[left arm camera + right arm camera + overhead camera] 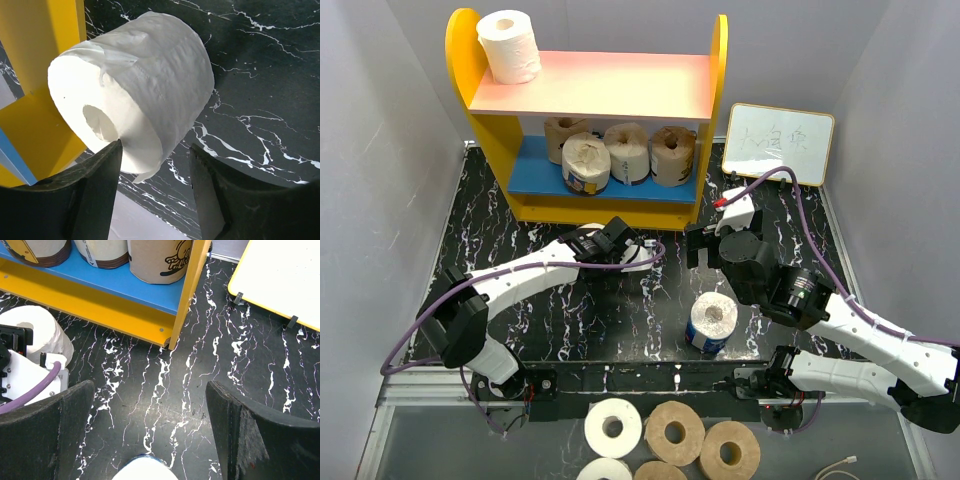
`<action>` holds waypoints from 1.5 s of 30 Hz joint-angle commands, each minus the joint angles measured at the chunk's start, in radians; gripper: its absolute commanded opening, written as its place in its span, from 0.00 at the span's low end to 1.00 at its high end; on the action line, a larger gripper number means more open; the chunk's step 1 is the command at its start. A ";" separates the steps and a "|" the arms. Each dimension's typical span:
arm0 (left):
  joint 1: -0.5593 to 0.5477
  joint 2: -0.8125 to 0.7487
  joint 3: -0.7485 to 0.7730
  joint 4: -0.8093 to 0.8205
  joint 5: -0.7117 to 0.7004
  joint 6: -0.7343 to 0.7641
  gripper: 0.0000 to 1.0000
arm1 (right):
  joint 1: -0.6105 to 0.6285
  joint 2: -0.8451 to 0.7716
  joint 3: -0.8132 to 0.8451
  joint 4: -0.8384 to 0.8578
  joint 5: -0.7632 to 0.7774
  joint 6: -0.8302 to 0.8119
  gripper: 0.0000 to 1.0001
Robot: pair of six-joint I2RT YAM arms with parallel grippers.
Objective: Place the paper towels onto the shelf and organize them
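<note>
The shelf (485, 135) stands at the back, with one white paper towel roll (508, 45) on its pink top board and several tan and white rolls (627, 150) on the blue lower board. My left gripper (603, 240) is open. A white roll (135, 85) stands upright just past the left gripper's fingertips (107, 165), beside the shelf's yellow base (35, 130). My right gripper (703, 247) is open and empty above the black table (165, 405). A blue-wrapped roll (712, 322) stands upright below it; the top of this roll shows in the right wrist view (145, 474).
A small whiteboard (778, 142) leans at the back right, beside the shelf. Several more white and tan rolls (674, 432) lie on the grey surface in front of the arm bases. Grey walls close in both sides.
</note>
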 commanded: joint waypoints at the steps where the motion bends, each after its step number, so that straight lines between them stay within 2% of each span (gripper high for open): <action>1: 0.007 -0.013 0.017 -0.016 0.015 0.004 0.55 | 0.001 -0.002 0.055 0.053 0.028 -0.014 0.93; 8: 0.006 -0.006 -0.010 0.063 -0.029 0.032 0.53 | 0.001 0.006 0.040 0.063 0.018 -0.011 0.93; 23: 0.030 0.042 -0.024 0.107 -0.032 0.057 0.51 | 0.001 -0.007 0.031 0.065 0.013 -0.004 0.93; 26: 0.031 0.044 -0.019 0.102 -0.026 0.055 0.43 | 0.001 -0.010 0.031 0.064 0.016 -0.004 0.93; 28: 0.032 0.048 -0.013 0.094 -0.024 0.055 0.30 | 0.001 -0.008 0.030 0.066 0.017 -0.005 0.93; 31: 0.033 0.053 -0.008 0.085 -0.023 0.054 0.18 | 0.001 -0.006 0.027 0.069 0.015 -0.004 0.93; 33: 0.032 0.057 -0.003 0.076 -0.023 0.057 0.03 | 0.001 -0.005 0.027 0.069 0.015 -0.004 0.93; 34: 0.033 0.060 -0.001 0.069 -0.025 0.058 0.00 | 0.001 -0.005 0.027 0.069 0.015 -0.004 0.93; 39: 0.028 0.026 0.013 0.055 -0.069 0.083 0.00 | 0.001 -0.008 0.026 0.071 0.019 -0.004 0.93; 45: -0.008 -0.128 0.038 0.043 -0.175 0.175 0.00 | 0.001 0.000 0.031 0.072 0.020 -0.005 0.92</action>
